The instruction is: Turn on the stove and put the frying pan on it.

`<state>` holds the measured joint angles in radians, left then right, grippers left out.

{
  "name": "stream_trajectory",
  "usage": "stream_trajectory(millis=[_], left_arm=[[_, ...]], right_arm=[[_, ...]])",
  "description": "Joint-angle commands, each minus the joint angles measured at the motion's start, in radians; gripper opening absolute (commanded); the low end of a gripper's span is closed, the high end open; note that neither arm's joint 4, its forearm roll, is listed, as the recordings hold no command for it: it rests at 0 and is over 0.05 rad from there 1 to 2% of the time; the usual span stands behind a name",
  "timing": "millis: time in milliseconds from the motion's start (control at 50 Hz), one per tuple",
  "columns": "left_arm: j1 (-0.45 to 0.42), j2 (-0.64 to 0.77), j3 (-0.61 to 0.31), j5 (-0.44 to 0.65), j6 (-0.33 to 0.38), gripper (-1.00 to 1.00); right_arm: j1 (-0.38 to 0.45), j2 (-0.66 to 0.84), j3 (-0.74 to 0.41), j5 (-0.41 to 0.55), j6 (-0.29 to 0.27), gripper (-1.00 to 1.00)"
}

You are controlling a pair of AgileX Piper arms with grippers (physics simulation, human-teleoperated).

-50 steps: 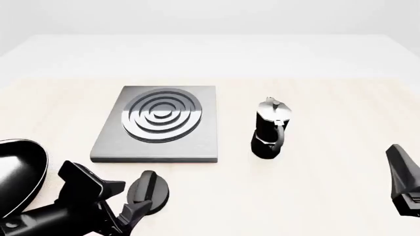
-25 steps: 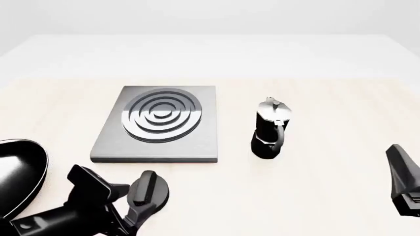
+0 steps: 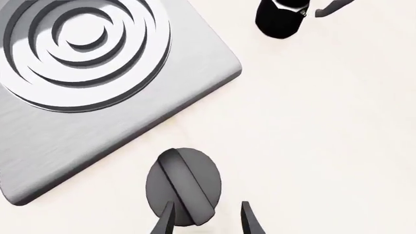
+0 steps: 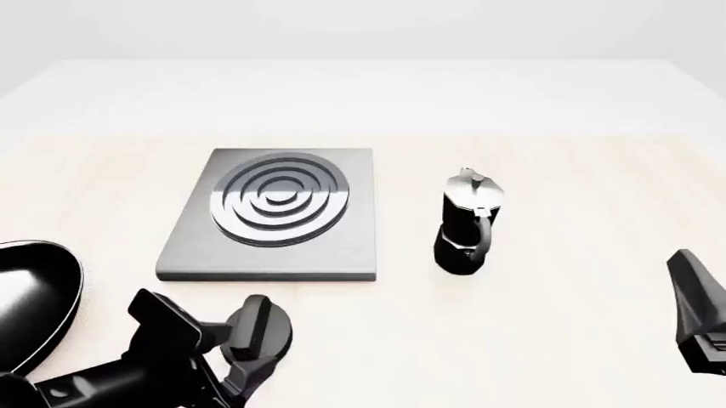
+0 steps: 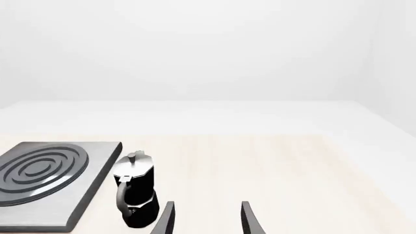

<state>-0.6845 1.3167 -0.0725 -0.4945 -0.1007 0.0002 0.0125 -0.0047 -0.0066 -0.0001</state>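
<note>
Counter (image 4: 545, 340) of pale wood carries everything, and the largest thing on it, the stove (image 4: 272, 217), lies flat at centre-left with its burner rings bare. Next in size, the frying pan (image 4: 29, 302) sits at the front-left edge of the front view, well apart from the slab and only partly in frame, so the second half of the task is not yet begun. A moka pot (image 4: 465, 223) stands upright just right of the stove and plays no part. Smaller still, the round black knob (image 3: 183, 185) lies on the counter just in front of the stove's near edge, its raised ridge running at a slant. Over the last second the left gripper (image 3: 204, 222) has shifted slightly to the right and sunk lower in the front view, though its spread fingers (image 3: 165, 222) still flank the near end of the knob: one overlaps the disc's edge, the other stands off to the side, and nothing is pinched. That shift suggests either a re-approach to the ridge or a turn already finished; the frames cannot settle which. The right gripper (image 5: 204, 219) idles at the far right with its fingers apart, holding nothing.
</note>
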Motion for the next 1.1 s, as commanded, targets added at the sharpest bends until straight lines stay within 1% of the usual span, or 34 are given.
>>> stream_trajectory(millis=[20,80,260,400,580,860,1100], left_arm=[[-0.023,0.020,0.001,-0.014,-0.015,1.00],[-0.028,0.024,0.003,-0.021,-0.017,1.00],[-0.047,-0.017,-0.014,0.032,-0.031,1.00],[-0.061,-0.008,-0.009,0.019,-0.040,1.00],[-0.079,-0.051,-0.033,0.085,-0.049,1.00],[-0.081,-0.007,-0.031,0.028,-0.041,1.00],[-0.093,-0.022,-0.051,0.053,-0.038,1.00]], right_arm=[[0.000,0.001,0.000,0.000,0.000,1.00],[0.000,0.001,0.000,0.000,0.000,1.00],[0.000,0.000,0.000,0.000,0.000,1.00],[0.000,0.000,0.000,0.000,0.000,1.00],[0.000,0.000,0.000,0.000,0.000,1.00],[0.000,-0.001,0.000,0.000,0.000,1.00],[0.000,0.000,0.000,0.000,0.000,1.00]])
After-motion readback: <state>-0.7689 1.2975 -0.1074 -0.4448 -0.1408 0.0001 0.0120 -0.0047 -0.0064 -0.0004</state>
